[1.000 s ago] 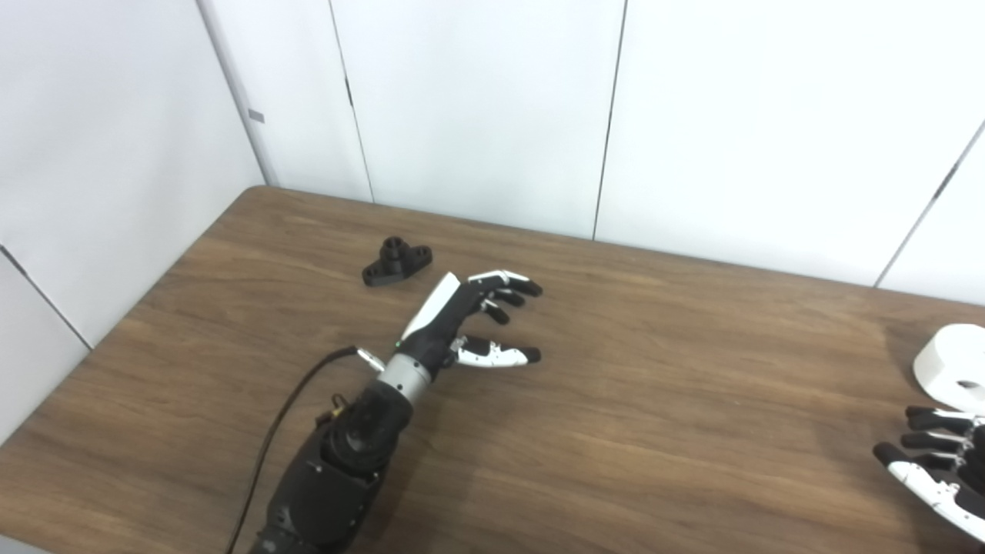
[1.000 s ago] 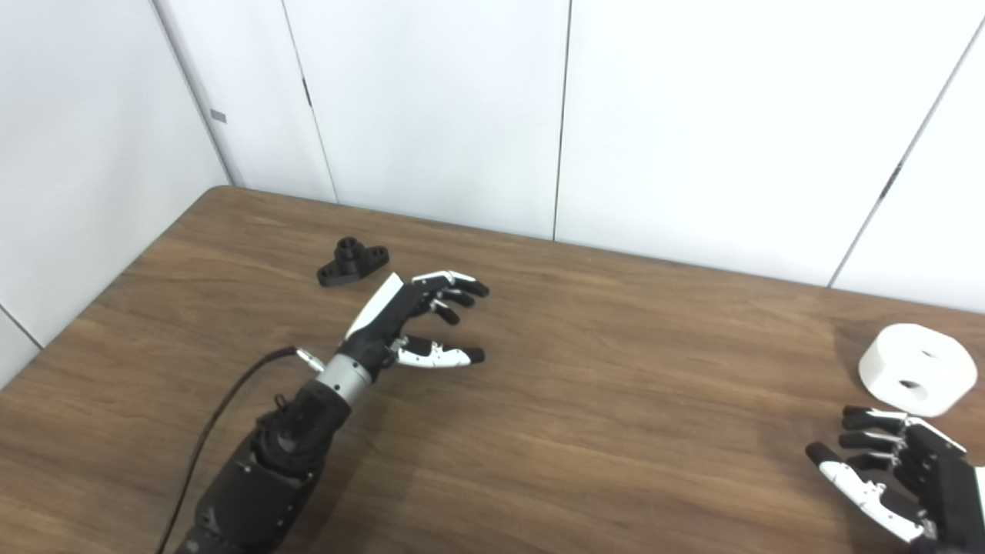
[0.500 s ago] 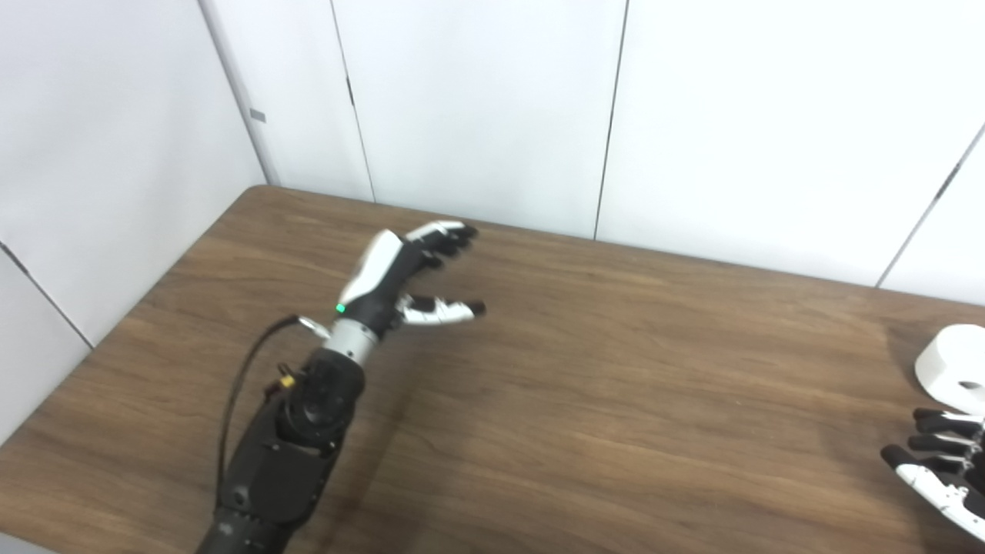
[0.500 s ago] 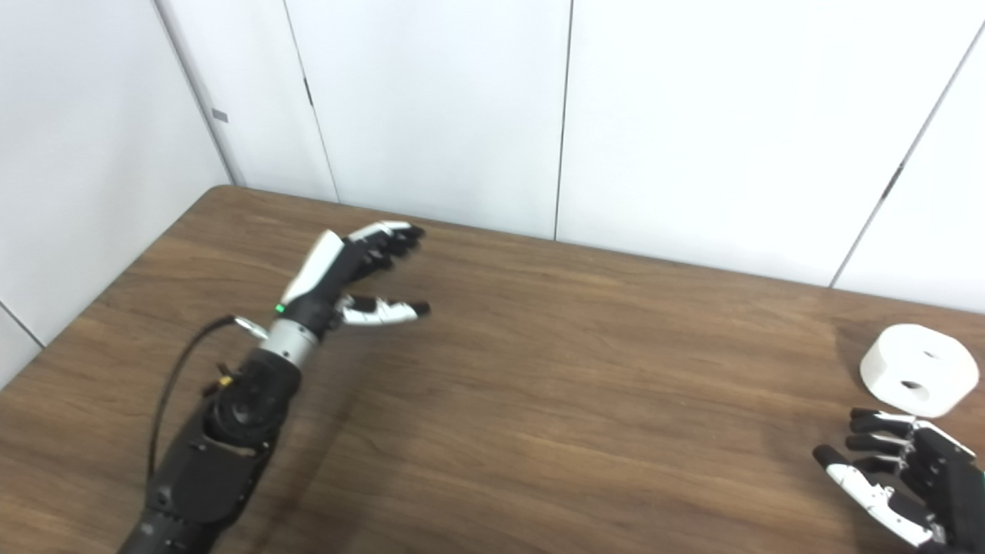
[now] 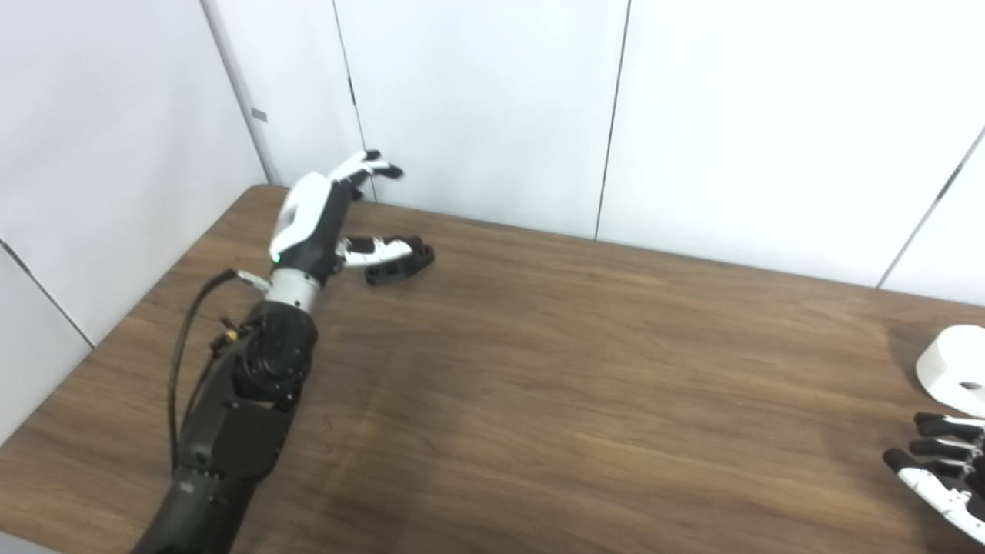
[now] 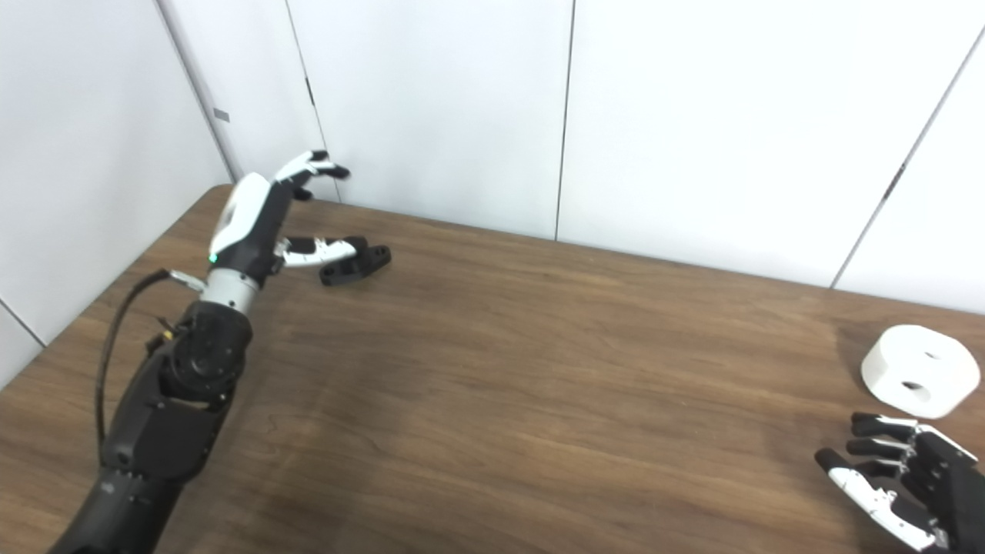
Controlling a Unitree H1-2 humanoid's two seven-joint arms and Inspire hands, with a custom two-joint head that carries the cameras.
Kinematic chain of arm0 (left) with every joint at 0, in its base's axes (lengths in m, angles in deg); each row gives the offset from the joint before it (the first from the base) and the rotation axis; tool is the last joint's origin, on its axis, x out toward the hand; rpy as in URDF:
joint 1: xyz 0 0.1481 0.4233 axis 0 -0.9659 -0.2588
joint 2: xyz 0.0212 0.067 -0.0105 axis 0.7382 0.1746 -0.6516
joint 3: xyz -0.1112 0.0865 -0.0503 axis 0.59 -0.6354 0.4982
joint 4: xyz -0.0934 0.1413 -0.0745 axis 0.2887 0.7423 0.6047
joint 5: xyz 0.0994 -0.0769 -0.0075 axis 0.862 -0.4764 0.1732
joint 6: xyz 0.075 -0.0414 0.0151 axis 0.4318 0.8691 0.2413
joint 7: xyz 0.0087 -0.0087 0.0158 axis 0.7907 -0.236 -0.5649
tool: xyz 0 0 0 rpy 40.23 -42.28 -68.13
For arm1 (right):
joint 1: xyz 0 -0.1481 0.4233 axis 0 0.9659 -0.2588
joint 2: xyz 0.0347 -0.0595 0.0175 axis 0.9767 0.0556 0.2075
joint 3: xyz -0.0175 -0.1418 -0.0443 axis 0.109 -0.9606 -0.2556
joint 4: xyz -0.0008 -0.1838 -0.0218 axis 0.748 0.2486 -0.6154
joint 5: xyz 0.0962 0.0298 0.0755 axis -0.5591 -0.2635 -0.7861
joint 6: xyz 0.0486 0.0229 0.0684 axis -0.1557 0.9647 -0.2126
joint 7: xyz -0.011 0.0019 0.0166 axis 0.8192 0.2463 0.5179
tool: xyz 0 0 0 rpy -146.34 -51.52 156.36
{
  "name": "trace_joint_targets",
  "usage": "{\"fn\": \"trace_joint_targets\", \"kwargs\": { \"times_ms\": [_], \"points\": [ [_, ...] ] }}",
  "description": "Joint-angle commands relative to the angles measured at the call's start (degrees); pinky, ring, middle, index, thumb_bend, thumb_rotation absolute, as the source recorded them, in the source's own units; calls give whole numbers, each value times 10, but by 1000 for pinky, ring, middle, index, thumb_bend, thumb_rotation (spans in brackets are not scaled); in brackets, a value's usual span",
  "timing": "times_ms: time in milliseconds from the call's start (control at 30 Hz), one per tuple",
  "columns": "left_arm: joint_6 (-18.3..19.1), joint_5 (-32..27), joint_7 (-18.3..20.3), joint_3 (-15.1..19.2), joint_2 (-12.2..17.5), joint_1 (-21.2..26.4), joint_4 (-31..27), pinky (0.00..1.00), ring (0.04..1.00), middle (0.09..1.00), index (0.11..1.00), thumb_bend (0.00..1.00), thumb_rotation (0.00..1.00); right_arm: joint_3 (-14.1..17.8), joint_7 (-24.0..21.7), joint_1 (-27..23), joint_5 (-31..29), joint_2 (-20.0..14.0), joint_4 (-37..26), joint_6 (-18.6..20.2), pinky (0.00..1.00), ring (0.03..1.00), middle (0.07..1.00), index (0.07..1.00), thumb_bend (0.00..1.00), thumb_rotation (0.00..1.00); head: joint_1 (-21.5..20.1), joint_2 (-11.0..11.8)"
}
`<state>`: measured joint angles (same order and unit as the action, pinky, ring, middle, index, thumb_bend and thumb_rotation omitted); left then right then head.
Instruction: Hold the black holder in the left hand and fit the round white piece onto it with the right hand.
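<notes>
The black holder [image 5: 405, 265] lies flat on the wooden table [image 5: 539, 369] near its far left corner. My left hand [image 5: 327, 219] is raised just left of the holder and above it, open, and its thumb crosses in front of the holder's near end. The round white piece [image 6: 919, 370], with a hole in its face, rests at the table's right edge. My right hand [image 6: 900, 481] hovers open just in front of the white piece, apart from it, at the lower right corner of the view.
White wall panels [image 5: 477, 108] stand right behind the table's far edge, close to my left hand's fingertips [image 5: 377, 165]. A black cable [image 5: 188, 323] loops off my left forearm. Bare wood lies between the two hands.
My left arm has swung up and to the far left, from the table's middle to beside the holder, partly covering it. The right hand has hardly moved.
</notes>
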<state>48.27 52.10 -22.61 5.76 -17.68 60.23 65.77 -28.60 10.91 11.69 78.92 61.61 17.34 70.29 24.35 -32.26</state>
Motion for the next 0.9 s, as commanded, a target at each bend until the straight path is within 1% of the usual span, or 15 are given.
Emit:
{"fn": "trace_joint_targets", "kwargs": {
  "times_ms": [0, 67, 133, 267, 333, 400, 433, 533, 600, 633, 733, 867],
  "points": [
    [4, 18, -22, 6, 24, 29, -1, 826, 993, 971, 783, 828, 180, 5, 0, -11, 0, -11, -22, -12, 446, 554, 655, 498, 515, 144, -1, 0],
    [13, 31, -27, 5, 30, 32, 7, 850, 999, 985, 789, 852, 216, 5, 0, -10, 2, -12, -24, -11, 447, 556, 657, 498, 515, 145, -1, -1],
    [29, 37, -19, 3, 37, 34, 14, 873, 1000, 996, 792, 877, 237, 5, -1, -9, 1, -12, -25, -11, 451, 560, 659, 498, 515, 145, -2, -1],
    [62, 47, 0, -8, 52, 40, 30, 842, 1000, 1000, 797, 948, 284, 6, 0, -9, 0, -11, -26, -9, 454, 560, 657, 498, 515, 145, -2, -1],
    [76, 48, 7, -14, 58, 42, 34, 871, 1000, 1000, 810, 991, 325, 7, 0, -8, -2, -10, -27, -9, 457, 560, 655, 498, 515, 145, -4, -2],
    [97, 52, 24, -24, 67, 45, 39, 906, 1000, 1000, 828, 999, 353, 7, 0, -8, 0, -12, -25, -11, 457, 561, 654, 498, 516, 146, -4, -2],
    [104, 52, 30, -29, 71, 46, 41, 931, 1000, 1000, 841, 1000, 391, 7, 0, -8, 1, -12, -25, -11, 459, 564, 655, 498, 516, 147, -4, -2],
    [121, 48, 46, -40, 78, 49, 48, 963, 1000, 1000, 849, 1000, 438, 7, -1, -8, 1, -13, -23, -11, 466, 569, 655, 498, 516, 149, -5, -2],
    [124, 44, 51, -45, 80, 51, 56, 980, 1000, 1000, 840, 1000, 438, 8, -2, -8, -2, -13, -23, -9, 468, 572, 656, 498, 516, 150, -4, -3],
    [125, 42, 52, -47, 80, 52, 59, 992, 1000, 1000, 828, 1000, 413, 8, -2, -7, -3, -13, -24, -8, 470, 574, 657, 498, 516, 150, -4, -3],
    [132, 42, 59, -58, 83, 55, 69, 999, 1000, 1000, 815, 1000, 392, 7, -2, -7, -2, -13, -23, -10, 467, 572, 657, 498, 517, 151, -4, -3],
    [127, 42, 70, -73, 88, 56, 84, 1000, 1000, 1000, 815, 1000, 393, 6, -2, -7, 2, -14, -20, -13, 458, 565, 657, 498, 516, 149, -6, -2]
  ]
}}
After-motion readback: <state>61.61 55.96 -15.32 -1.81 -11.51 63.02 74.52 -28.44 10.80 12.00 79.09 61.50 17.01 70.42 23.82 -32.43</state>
